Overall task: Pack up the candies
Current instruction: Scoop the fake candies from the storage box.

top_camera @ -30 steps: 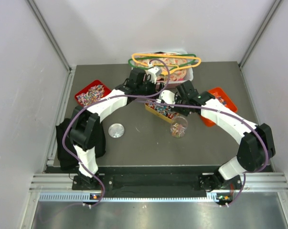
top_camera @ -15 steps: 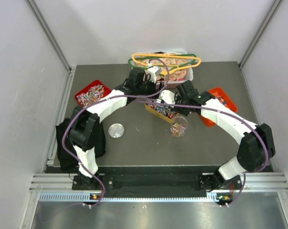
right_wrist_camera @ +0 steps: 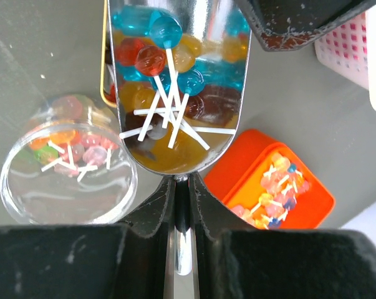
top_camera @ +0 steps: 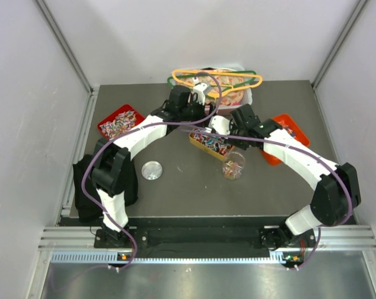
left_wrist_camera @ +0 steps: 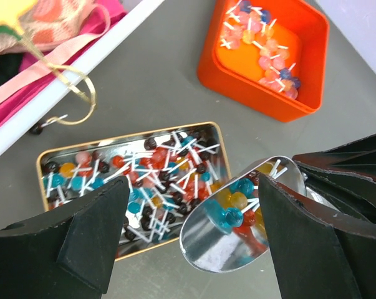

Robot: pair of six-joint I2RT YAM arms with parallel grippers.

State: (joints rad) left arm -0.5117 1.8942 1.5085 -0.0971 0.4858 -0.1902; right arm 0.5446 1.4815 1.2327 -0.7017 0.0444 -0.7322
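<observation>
No words, brands or numbers can be read anywhere - not on the gold tin (left_wrist_camera: pixel 113 138), the orange tray (left_wrist_camera: pixel 256 93), the scoop (right_wrist_camera: pixel 175 167), the clear jar (right_wrist_camera: pixel 25 199) or the candies (left_wrist_camera: pixel 156 177).

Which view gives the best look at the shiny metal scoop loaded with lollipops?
Right wrist: the shiny metal scoop fills the frame, candies visible. Left wrist shows its bowl partly hidden; top external barely shows it.

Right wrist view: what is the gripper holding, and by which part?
The right gripper is shut on the scoop, gripping its thin handle just behind the bowl, which carries candies. The left gripper is open and holds nothing.
</observation>
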